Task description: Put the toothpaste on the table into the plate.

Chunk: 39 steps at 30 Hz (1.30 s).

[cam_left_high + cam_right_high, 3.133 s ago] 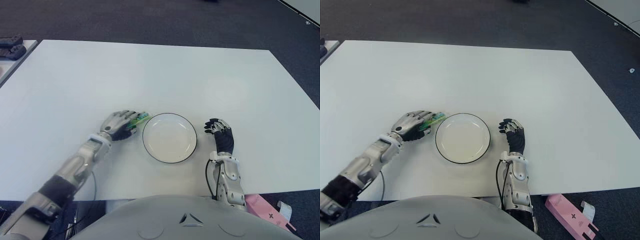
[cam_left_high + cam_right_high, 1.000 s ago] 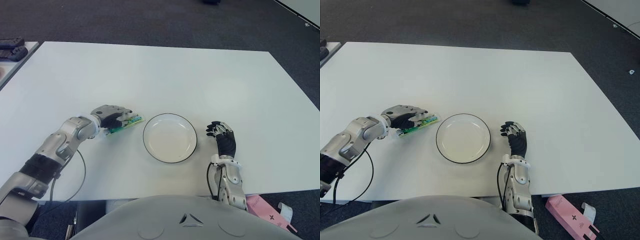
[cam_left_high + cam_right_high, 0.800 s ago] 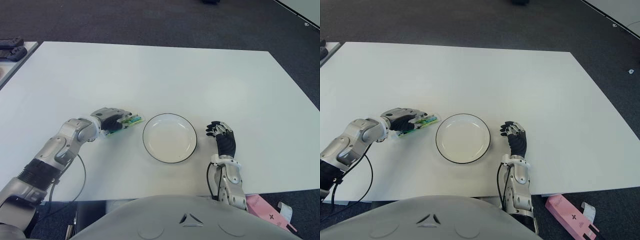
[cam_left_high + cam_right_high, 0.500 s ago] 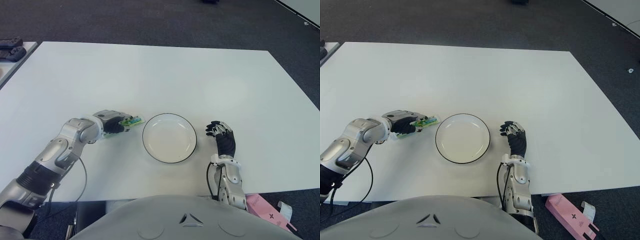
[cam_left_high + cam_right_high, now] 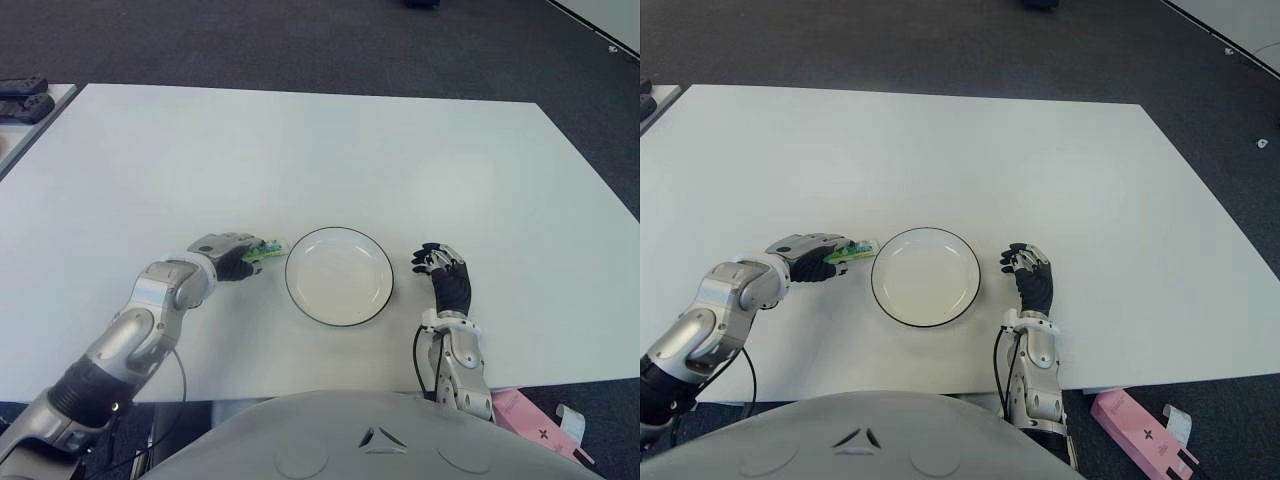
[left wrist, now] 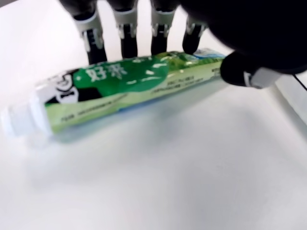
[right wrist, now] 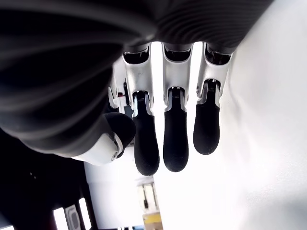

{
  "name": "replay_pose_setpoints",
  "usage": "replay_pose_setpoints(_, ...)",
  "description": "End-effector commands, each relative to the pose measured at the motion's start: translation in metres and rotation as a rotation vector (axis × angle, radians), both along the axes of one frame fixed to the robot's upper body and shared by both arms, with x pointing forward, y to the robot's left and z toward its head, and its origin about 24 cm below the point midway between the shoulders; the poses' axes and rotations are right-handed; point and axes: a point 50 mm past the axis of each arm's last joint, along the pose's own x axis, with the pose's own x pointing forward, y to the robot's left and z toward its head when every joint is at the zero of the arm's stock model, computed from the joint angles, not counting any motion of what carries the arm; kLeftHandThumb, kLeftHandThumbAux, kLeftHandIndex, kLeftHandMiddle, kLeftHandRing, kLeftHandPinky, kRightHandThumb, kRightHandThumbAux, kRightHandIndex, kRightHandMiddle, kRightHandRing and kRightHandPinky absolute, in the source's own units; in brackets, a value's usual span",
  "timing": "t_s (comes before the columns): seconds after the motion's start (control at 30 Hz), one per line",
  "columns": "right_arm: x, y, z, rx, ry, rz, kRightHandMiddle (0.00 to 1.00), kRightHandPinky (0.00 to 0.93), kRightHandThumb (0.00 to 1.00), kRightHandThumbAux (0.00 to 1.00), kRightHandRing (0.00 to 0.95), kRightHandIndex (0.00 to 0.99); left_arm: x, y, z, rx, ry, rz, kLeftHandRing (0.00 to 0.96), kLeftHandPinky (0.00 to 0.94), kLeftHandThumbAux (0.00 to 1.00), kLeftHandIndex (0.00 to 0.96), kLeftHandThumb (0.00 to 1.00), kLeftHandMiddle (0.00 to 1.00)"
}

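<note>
The green and white toothpaste tube with a clear white cap (image 6: pixel 115 91) has a printed label and a flat crimped tail. It is lying on the white table (image 5: pixel 320 150), just left of the round white plate with a dark rim (image 5: pixel 339 275) and outside it. The left hand (image 5: pixel 226 256) only touches it, fingertips (image 6: pixel 127 45) along one side, thumb at the tail end. The right hand (image 5: pixel 444 275) shows right of the plate, fingers loosely curled, holding nothing.

My two head eyes look down on the same white table (image 5: pixel 400 150), my wrist cameras sit close behind my fingers, the left one facing the tabletop, the right one looking sideways across it.
</note>
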Motion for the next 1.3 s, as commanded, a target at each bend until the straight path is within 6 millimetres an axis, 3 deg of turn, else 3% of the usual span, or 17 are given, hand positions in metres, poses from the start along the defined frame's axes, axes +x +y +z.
replay_pose_setpoints(0.03,-0.013,0.006,-0.019,0.046,0.108,-0.017,0.55,0.532,0.708,0.723,0.532,0.43,-0.021,-0.003,-0.021,0.012,0.126,0.039,0.159,0.248,0.238,0.0,0.662,0.103)
replay_pose_setpoints(0.63,-0.013,0.006,-0.02,0.067,0.107,-0.038,0.543,0.526,0.708,0.723,0.533,0.43,-0.033,-0.013,-0.04,0.037,0.046,0.19,0.188,0.251,0.285,0.0,0.684,0.129)
replay_pose_setpoints(1.0,-0.013,0.005,-0.02,0.071,0.102,-0.037,0.544,0.533,0.709,0.723,0.535,0.43,-0.038,-0.02,-0.057,0.048,-0.054,0.25,0.121,0.166,0.263,0.0,0.644,0.077)
replay_pose_setpoints(1.3,-0.013,0.005,-0.02,0.075,0.107,-0.043,0.545,0.533,0.709,0.723,0.536,0.43,-0.04,-0.019,-0.072,0.011,-0.096,0.333,0.07,0.133,0.274,0.0,0.687,0.037)
